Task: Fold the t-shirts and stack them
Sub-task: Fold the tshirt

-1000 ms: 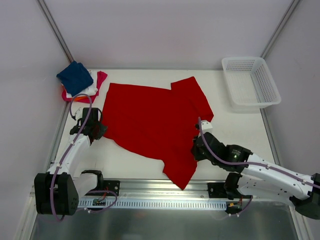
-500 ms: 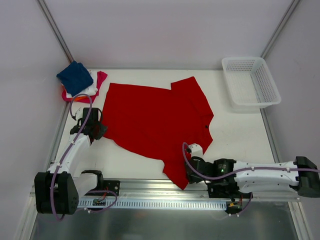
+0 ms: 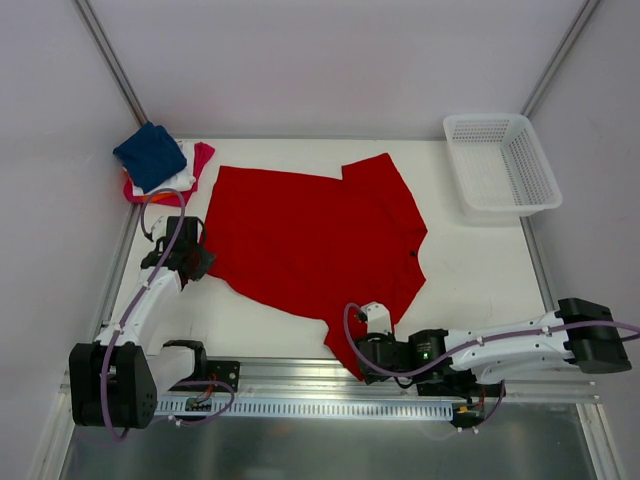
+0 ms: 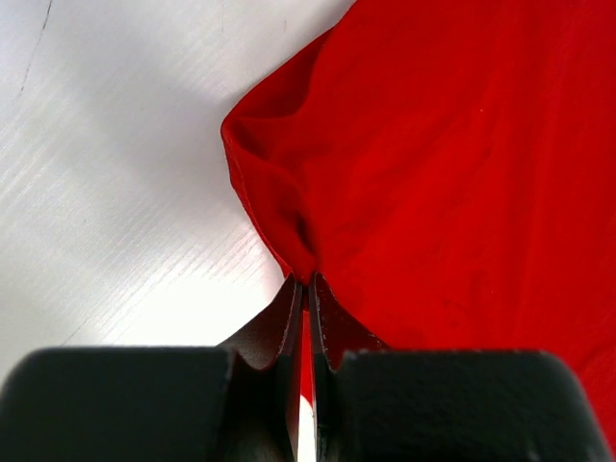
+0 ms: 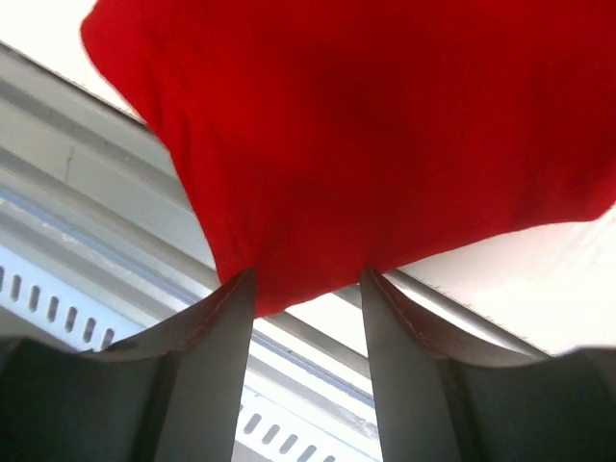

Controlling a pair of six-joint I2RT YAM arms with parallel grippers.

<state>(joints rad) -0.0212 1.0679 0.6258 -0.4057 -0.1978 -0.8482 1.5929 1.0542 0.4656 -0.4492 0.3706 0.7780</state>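
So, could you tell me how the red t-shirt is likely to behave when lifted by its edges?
Probably floppy: the red t-shirt bunches into folds where the left gripper pinches it. Likely light, since it lies thin and flat. Held at one corner, the rest would probably drape.

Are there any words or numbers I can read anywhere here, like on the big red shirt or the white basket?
None: no word, number or sign can be read in any view.
The red t-shirt is plain, with no print showing.
The folded t-shirts in the far left corner show no letters.
The white basket has no label in view.
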